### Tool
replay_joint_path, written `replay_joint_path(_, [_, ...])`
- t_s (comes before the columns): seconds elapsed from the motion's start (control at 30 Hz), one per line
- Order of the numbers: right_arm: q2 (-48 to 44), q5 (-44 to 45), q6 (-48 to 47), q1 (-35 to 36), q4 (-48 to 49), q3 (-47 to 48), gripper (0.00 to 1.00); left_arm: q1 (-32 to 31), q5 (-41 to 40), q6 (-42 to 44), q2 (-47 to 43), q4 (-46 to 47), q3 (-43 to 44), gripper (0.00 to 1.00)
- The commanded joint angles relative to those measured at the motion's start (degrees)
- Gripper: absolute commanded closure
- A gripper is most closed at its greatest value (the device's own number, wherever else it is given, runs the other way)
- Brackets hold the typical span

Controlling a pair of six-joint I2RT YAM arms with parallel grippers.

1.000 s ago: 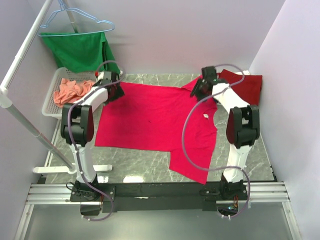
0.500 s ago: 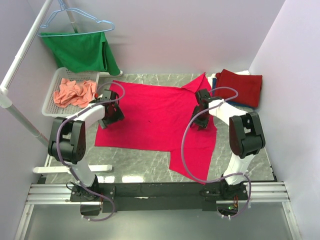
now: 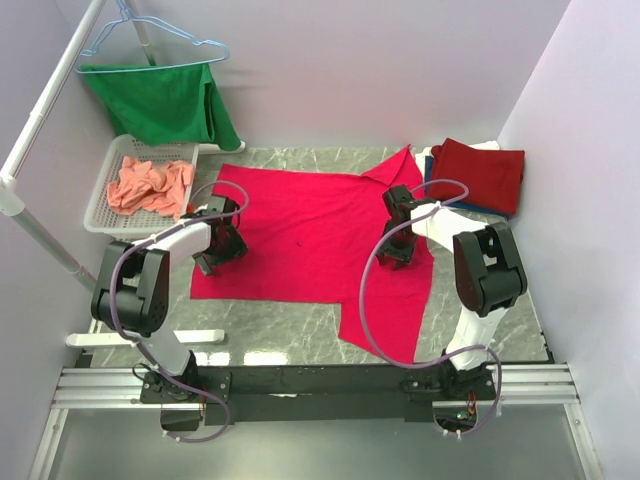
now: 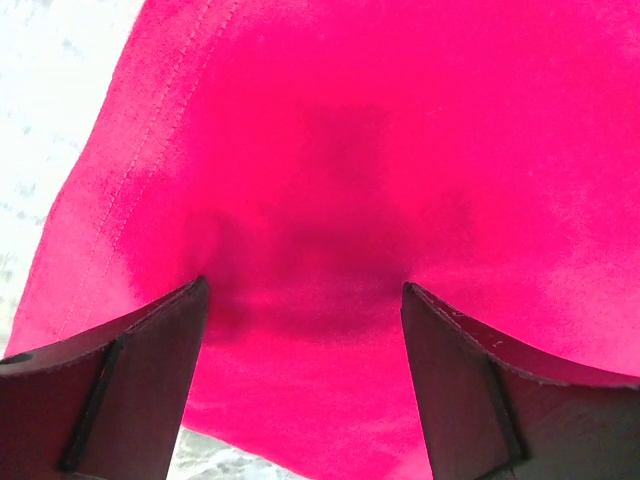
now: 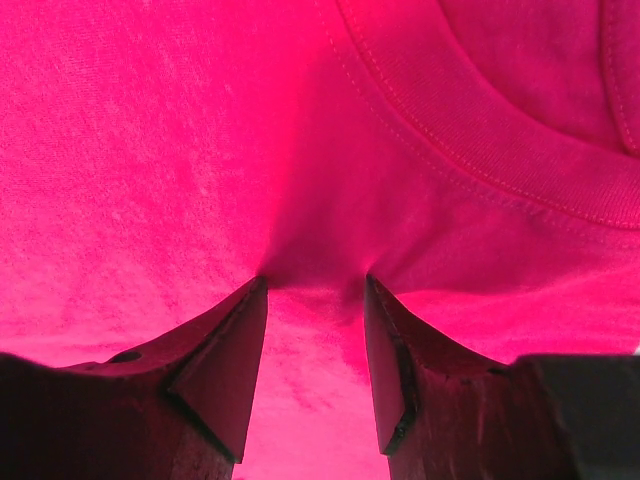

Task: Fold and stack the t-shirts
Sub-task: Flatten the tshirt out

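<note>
A bright pinkish-red t-shirt [image 3: 305, 232] lies spread flat on the marble table [image 3: 270, 325]. My left gripper [image 3: 218, 247] is down on its left edge. In the left wrist view the left gripper [image 4: 302, 290] stands wide open over the shirt [image 4: 400, 150] beside its stitched hem. My right gripper [image 3: 397, 240] rests on the shirt's right side. Seen from the right wrist, the right gripper [image 5: 315, 283] is open, its tips pressed into the cloth [image 5: 150, 150] just below the ribbed collar [image 5: 470, 150], with a pucker of cloth between them.
A salmon-orange shirt [image 3: 150, 185] lies crumpled in a white basket [image 3: 98, 205] at the back left. A folded dark red shirt [image 3: 482, 172] tops a stack at the back right. Green cloth [image 3: 165, 100] hangs from a hanger on the rack pole [image 3: 40, 240].
Both grippers came from the shirt's far edge toward the near side and lowered onto the cloth. The right jaws narrowed a little.
</note>
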Motion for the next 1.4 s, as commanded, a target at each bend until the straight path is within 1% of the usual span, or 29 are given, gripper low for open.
replay_joint_path(0.0, [1.39,0.94,0.57,1.22,-2.87,-1.26,0.50,-0.67,0.40,-3.66,-0.84,-7.95,-3.71,0.16])
replay_joint_path(0.17, [1.14,0.06,0.31,1.75,-3.93,-4.33,0.51,-0.76,-2.15,-4.46,-5.23,-12.78,-4.24,0.16])
replay_joint_path(0.3, [-1.23,1.29,0.13,2.01,-6.30,-7.23,0.52,-0.76,-3.91,-4.72,-7.61,-14.81,-4.76,0.15])
replay_joint_path(0.47, [-5.80,3.31,1.01,2.01,-7.71,-13.20,0.52,-0.76,-3.47,-5.07,-10.07,-14.81,-6.43,0.15])
replay_joint_path(0.6, [-7.65,3.58,2.41,2.01,-7.36,-17.86,0.52,-0.94,-2.68,-5.51,-11.82,-15.25,-8.27,0.15])
replay_joint_path(0.8, [-8.80,3.22,3.65,2.10,-5.60,-19.89,0.53,-1.72,-1.19,-6.04,-15.16,-16.92,-9.86,0.15])
replay_joint_path(0.93, [-9.76,4.45,3.82,2.19,-5.69,-18.05,0.53,-2.43,-1.53,-7.00,-16.40,-18.67,-9.42,0.15])
replay_joint_path(1.03, [-11.34,6.91,4.26,2.28,-7.00,-14.54,0.53,-2.61,-1.97,-6.74,-18.76,-19.29,-8.20,0.15])
replay_joint_path(1.2, [-13.45,9.02,5.32,2.36,-10.08,-5.49,0.53,-2.61,-3.55,-6.22,-21.05,-22.89,-2.67,0.15])
replay_joint_path(1.3, [-13.28,9.90,5.32,2.19,-10.09,1.18,0.52,-2.61,-4.87,-5.07,-21.50,-22.55,1.38,0.15])
replay_joint_path(1.37, [-11.18,10.87,5.14,1.93,-9.56,6.53,0.50,-2.61,-4.88,-3.93,-21.50,-21.50,3.57,0.15])
